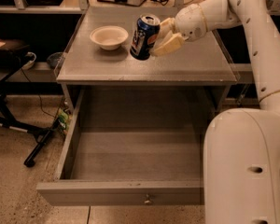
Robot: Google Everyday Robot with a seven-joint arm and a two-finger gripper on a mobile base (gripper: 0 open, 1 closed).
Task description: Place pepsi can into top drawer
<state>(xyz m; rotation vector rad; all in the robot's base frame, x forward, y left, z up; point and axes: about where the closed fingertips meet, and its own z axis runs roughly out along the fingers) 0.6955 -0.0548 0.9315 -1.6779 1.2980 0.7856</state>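
The pepsi can (143,36) is dark blue with a silver top and leans slightly over the grey tabletop (186,66), right of centre near the back. My gripper (159,35) comes in from the right and is shut on the can's right side, with its cream fingers (168,45) around it. The can's base is held well above the tabletop. The top drawer (121,192) is pulled fully open below the tabletop. Its inside is bare, and a small round knob (148,199) sits on its front panel.
A cream bowl (109,36) stands on the tabletop just left of the can. My white arm and base (245,162) fill the right side beside the drawer. A dark stand with legs (18,125) is on the floor at left. Cables lie at the back.
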